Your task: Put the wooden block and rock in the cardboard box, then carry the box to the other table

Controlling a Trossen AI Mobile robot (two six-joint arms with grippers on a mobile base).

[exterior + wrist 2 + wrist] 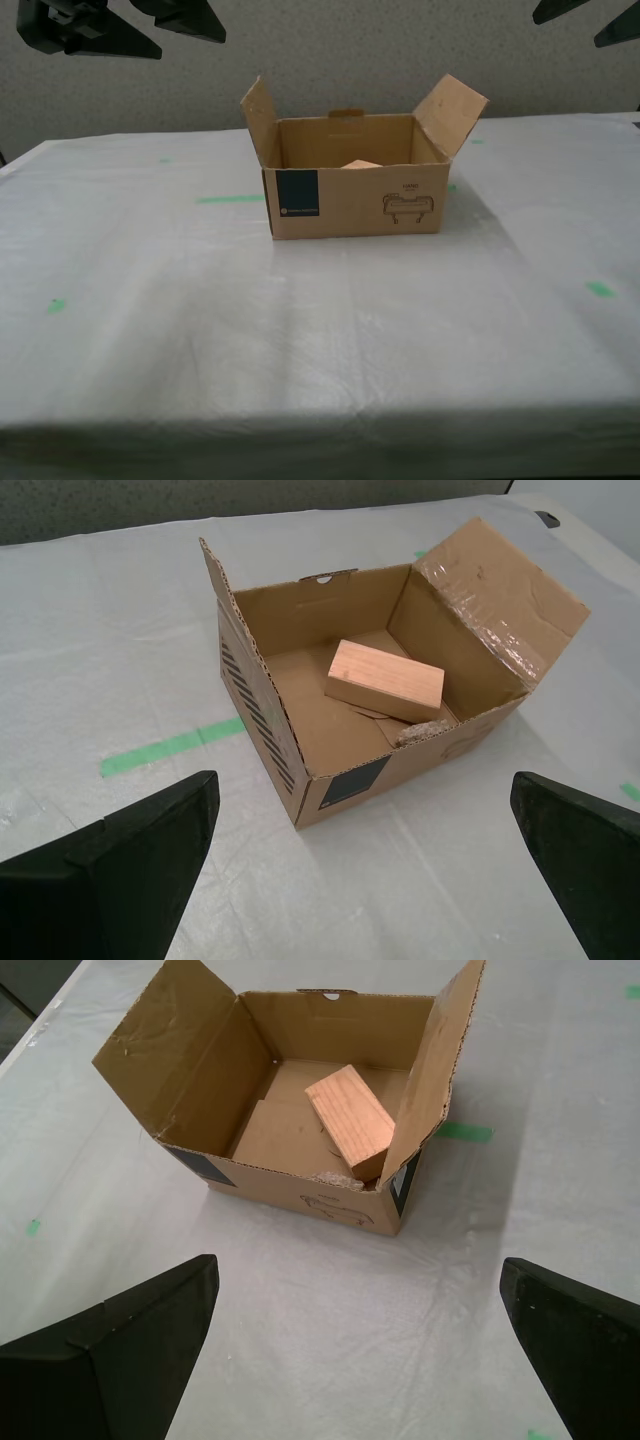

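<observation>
The cardboard box [352, 208] stands open on the other table [300, 350], a wrinkled white sheet with green tape marks. Its navy label and line drawing face the exterior camera, and its side flaps stand up. The wooden block [385, 680] [348, 1120] lies on the box floor, and only its top shows over the front wall [360, 164]. The rock [421, 732] [330, 1175] rests against the front wall beside the block. My second gripper [360, 783] and my first gripper [357, 1263] hover open above the box's outside, apart from it and holding nothing.
Dark gripper parts [90, 25] [590, 15] hang at the exterior view's top corners, high over the sheet. A strip of green tape [230, 198] lies at the exterior view's left of the box. A grey wall runs behind the table.
</observation>
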